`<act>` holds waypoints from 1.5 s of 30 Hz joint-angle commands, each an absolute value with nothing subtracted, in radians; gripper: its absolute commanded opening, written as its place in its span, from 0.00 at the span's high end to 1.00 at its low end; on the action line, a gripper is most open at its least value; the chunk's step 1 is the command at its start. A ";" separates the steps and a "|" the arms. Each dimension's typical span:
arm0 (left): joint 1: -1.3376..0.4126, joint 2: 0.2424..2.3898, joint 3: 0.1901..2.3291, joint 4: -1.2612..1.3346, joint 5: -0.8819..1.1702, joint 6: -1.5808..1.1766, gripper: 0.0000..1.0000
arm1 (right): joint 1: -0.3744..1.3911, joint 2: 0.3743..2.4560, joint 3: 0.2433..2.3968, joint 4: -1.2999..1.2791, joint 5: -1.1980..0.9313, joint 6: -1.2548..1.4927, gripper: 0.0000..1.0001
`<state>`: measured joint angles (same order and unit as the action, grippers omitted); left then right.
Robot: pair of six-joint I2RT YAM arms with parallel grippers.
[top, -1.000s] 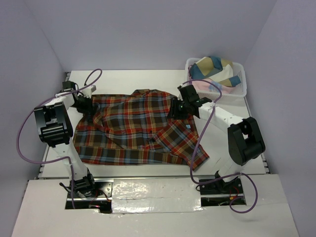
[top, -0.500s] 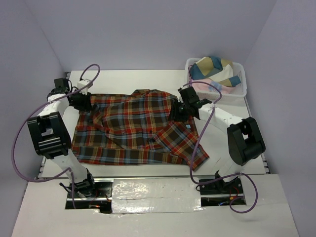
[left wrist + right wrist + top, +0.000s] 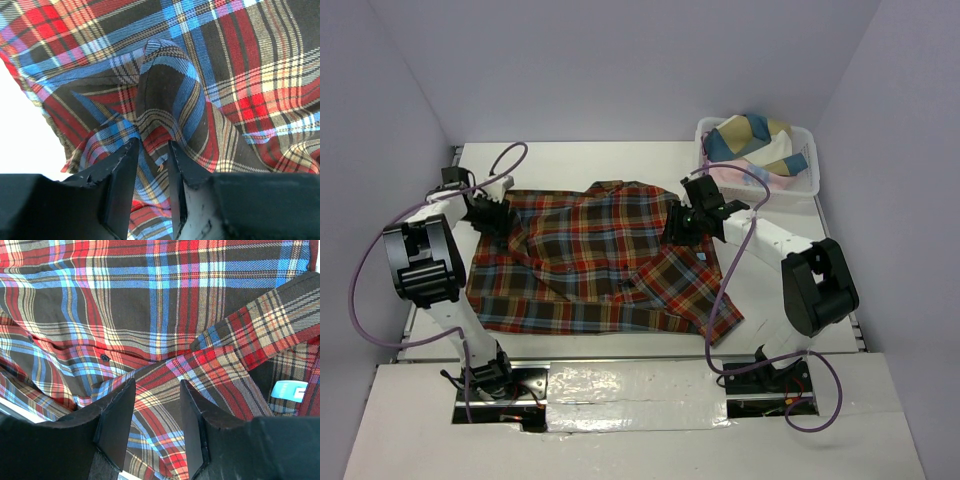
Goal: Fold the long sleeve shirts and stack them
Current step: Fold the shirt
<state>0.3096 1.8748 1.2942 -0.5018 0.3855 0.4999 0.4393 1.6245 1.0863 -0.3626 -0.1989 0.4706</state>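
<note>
Top external view: the soft plaid shirt [image 3: 590, 265] (red, brown and blue) lies wrinkled and spread flat on the white table [image 3: 570, 158]. Reaching low at its left edge, the left fingers [image 3: 122, 185] straddle a raised fold. The right fingers [image 3: 117, 415] hover over a fold at its right side.

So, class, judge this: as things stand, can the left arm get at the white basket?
Probably not. The left pincer is open at the plaid shirt's left edge, while the basket sits in the far right corner, beyond the right arm.
</note>
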 commanded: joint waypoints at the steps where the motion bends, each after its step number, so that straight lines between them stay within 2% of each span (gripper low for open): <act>1: 0.302 1.920 1.319 -0.511 0.390 0.502 0.57 | 0.445 1.568 1.077 -0.350 -0.190 0.463 0.52; 12: 0.302 1.968 1.321 -0.453 0.383 0.468 0.52 | 0.445 1.569 1.077 -0.365 -0.184 0.457 0.52; 14: 0.302 1.954 1.318 -0.456 0.414 0.471 0.59 | 0.443 1.569 1.077 -0.367 -0.184 0.457 0.52; 15: 0.302 1.948 1.315 -0.459 0.426 0.474 0.72 | 0.446 1.568 1.075 -0.368 -0.183 0.457 0.52; 16: 0.301 1.939 1.313 -0.462 0.429 0.476 0.77 | 0.445 1.568 1.075 -0.368 -0.181 0.456 0.52; 20: 0.302 1.885 1.310 -0.479 0.428 0.494 0.87 | 0.445 1.568 1.071 -0.367 -0.181 0.454 0.52; 21: 0.304 1.878 1.312 -0.491 0.425 0.503 0.93 | 0.445 1.569 1.071 -0.367 -0.183 0.454 0.52; 24: 0.310 1.862 1.331 -0.523 0.426 0.517 0.98 | 0.446 1.578 1.071 -0.365 -0.184 0.454 0.52; 39: 0.436 1.853 1.528 -1.000 0.377 0.673 1.00 | 0.446 1.580 1.051 -0.364 -0.184 0.448 0.53; 45: 0.518 1.884 1.540 -1.184 0.311 0.721 1.00 | 0.445 1.585 1.051 -0.396 -0.138 0.448 0.53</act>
